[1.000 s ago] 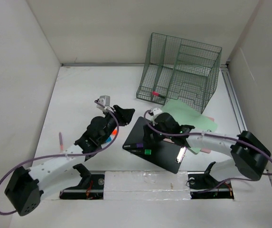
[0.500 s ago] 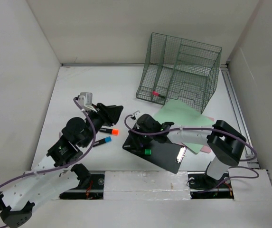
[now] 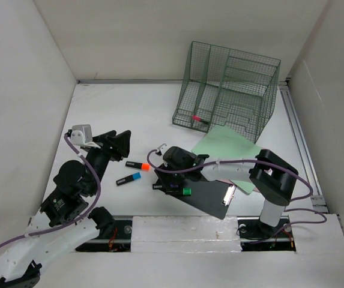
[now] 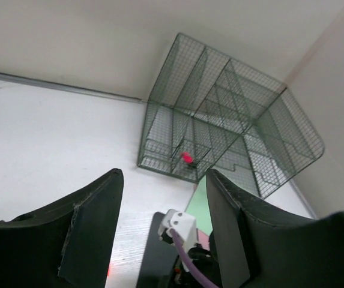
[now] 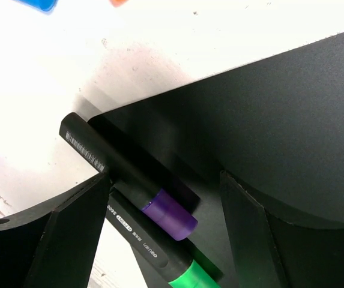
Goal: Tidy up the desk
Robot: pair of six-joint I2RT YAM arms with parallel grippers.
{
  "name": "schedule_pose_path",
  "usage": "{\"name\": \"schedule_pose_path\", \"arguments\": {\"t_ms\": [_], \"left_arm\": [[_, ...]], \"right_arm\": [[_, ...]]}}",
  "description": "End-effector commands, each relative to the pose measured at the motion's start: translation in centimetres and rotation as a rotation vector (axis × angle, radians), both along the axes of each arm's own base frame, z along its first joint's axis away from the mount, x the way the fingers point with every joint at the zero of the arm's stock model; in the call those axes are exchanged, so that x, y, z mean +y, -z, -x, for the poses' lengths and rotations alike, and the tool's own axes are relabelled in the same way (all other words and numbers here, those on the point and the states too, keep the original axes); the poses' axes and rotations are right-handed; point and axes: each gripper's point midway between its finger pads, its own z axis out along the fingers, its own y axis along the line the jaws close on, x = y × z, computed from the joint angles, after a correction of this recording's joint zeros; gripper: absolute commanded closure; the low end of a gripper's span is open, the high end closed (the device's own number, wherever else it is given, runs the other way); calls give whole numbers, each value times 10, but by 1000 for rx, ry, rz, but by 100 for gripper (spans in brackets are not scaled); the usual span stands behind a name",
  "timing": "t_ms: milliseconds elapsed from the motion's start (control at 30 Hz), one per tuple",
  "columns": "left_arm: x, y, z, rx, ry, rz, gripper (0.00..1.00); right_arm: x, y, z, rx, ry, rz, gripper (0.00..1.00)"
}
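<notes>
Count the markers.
5. An orange-capped marker and a blue-capped marker lie on the desk; a purple-capped marker and a green-capped marker at a corner of the black clipboard; a pink-capped marker in the wire rack. More may be hidden.

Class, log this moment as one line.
left end effector: open, empty | right end effector: open above purple marker | green marker: beside it

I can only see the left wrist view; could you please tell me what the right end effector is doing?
Observer: The right end effector is open, its fingers either side of a purple-capped marker at the corner of the black clipboard.
Operator: Is anything beside that marker?
Observer: A green-capped marker lies right alongside it.
Operator: Are any markers loose on the desk?
Observer: An orange-capped one and a blue-capped one lie on the desk, left of the clipboard.
</notes>
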Motion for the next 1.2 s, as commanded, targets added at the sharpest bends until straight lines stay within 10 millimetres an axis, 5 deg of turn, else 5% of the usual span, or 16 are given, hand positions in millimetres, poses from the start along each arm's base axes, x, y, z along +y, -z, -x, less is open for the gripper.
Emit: {"name": "schedule_pose_path", "arguments": {"t_ms": [0,367,733,867,933,1033,1167], "left_arm": [[6,6,-4,-15,-39,-25,46],[1,23,-9,17,-44,-37,43],[2,27,-12,28,-60,-51,42],[2,29,-14,33,-71,-55,41],[1,29,-14,33,-66,-57,41],[1,29,-16,34,-69,-60,41],[1,30,-16,34,-68,-63,41]], "right_arm": [[2,-8,4,-8,-37,17,22],[10,22,0,24,-45,73,29],[6,1,-42,-145,146,84,63],[12,-18,-44,-152,147,12,62],[17,-22,-39,-138,105,-15,50],[16,-16,-34,-114,84,2,37],[13,-7,-32,-106,76,18,37]]}}
